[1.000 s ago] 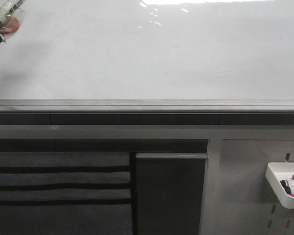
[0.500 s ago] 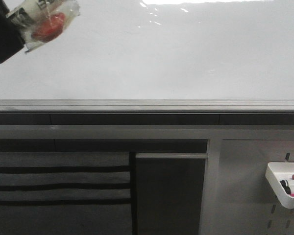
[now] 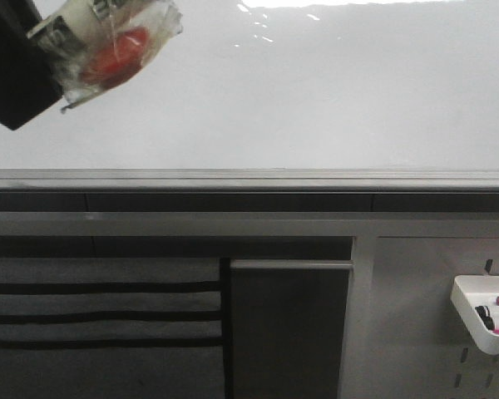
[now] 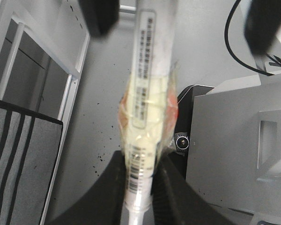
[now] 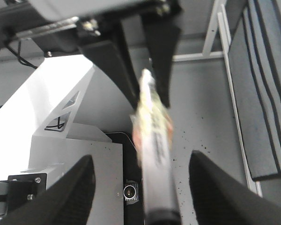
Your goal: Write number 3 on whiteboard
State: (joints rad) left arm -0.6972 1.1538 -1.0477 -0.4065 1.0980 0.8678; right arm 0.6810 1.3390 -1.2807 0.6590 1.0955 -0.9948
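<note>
The left gripper (image 4: 139, 187) has its fingers (image 4: 110, 185) pinched tight on a marker (image 4: 145, 93), a pale barrel wrapped in clear tape with a red patch, and in the front view the marker (image 3: 108, 46) sits at the upper left, in front of the whiteboard (image 3: 316, 100). The right gripper (image 5: 138, 187) hangs with its fingers (image 5: 70, 187) spread wide around the marker. The whiteboard spans the far side, glossy and unmarked, its grey lower edge (image 3: 249, 179) below, and a small white tray (image 3: 481, 320) of markers low on the right.

White tray (image 3: 470, 312) (markers inside) beside dark panel (image 3: 287, 328), striped grey mat (image 3: 100, 324).
</note>
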